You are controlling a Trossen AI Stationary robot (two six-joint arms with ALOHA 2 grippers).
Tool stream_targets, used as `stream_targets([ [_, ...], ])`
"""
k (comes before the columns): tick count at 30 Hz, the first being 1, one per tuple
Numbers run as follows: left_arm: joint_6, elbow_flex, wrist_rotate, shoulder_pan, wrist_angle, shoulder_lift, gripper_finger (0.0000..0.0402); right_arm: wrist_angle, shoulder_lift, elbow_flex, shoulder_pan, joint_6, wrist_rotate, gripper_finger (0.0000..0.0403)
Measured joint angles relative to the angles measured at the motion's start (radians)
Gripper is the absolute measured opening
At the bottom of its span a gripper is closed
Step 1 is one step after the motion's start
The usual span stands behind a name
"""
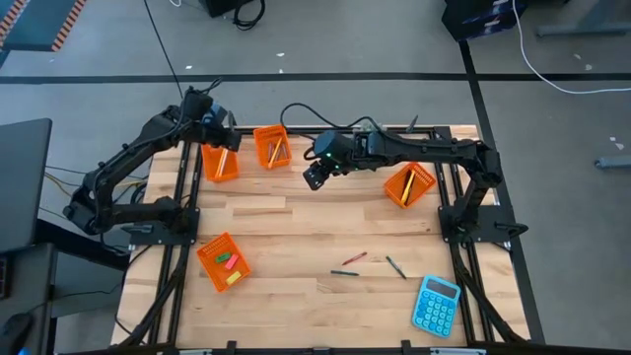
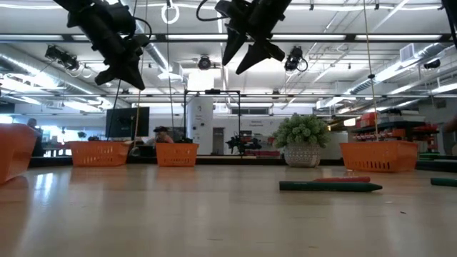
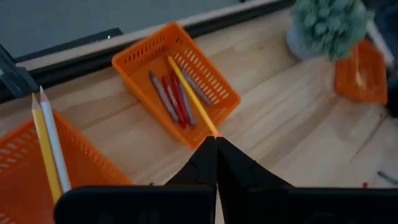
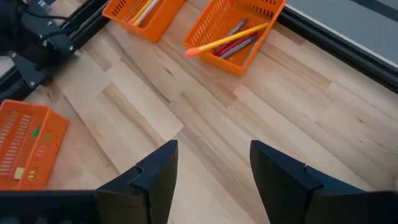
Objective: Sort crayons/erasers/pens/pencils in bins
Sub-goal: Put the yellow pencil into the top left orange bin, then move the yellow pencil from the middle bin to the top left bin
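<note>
My left gripper [image 1: 225, 138] [image 3: 216, 149] is shut and empty, up above the far-left bin [image 1: 220, 163], which holds a yellow and a whitish pencil [image 3: 48, 143]. The neighbouring bin [image 1: 272, 146] [image 3: 134, 68] holds red and grey crayons [image 3: 174, 99]. A yellow pencil [image 4: 233, 37] lies slanted in it, its pink end [image 4: 189, 52] sticking out over the rim. My right gripper [image 1: 315, 176] [image 4: 211, 171] hangs open over bare table near that bin. A red crayon [image 1: 355, 258], a green crayon [image 1: 343, 272] and a dark pen [image 1: 395, 266] lie loose near the front.
A third bin [image 1: 409, 183] stands at the far right with yellow sticks in it. A fourth [image 1: 223, 261] at the near left holds erasers. A blue calculator [image 1: 436, 304] lies at the near right corner. A potted plant [image 2: 303, 139] stands at the back of the table.
</note>
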Motion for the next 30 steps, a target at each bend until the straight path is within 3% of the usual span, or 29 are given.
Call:
stream_targets([
  [5, -0.139, 0.0, 0.001, -0.005, 0.102, 0.0, 0.0045, -0.005, -0.001, 0.0, 0.002, -0.011, -0.009, 0.0206],
  [11, -0.283, 0.0, 0.0, -0.054, 0.204, 0.014, 0.0118, -0.113, -0.056, 0.0, 0.002, 0.007, -0.04, 0.0206],
  [18, -0.322, 0.001, 0.002, -0.184, 0.24, 0.171, 0.0191, -0.232, -0.158, 0.0, -0.02, -0.005, -0.042, 0.0206],
  [22, -0.348, 0.013, -0.007, -0.222, 0.25, 0.254, 0.0197, -0.291, -0.21, 0.0, -0.043, -0.036, -0.042, 0.0206],
  [30, -0.273, 0.119, -0.124, -0.269, 0.225, 0.45, 0.0165, -0.386, -0.25, 0.0, -0.08, -0.053, -0.038, 0.0206],
])
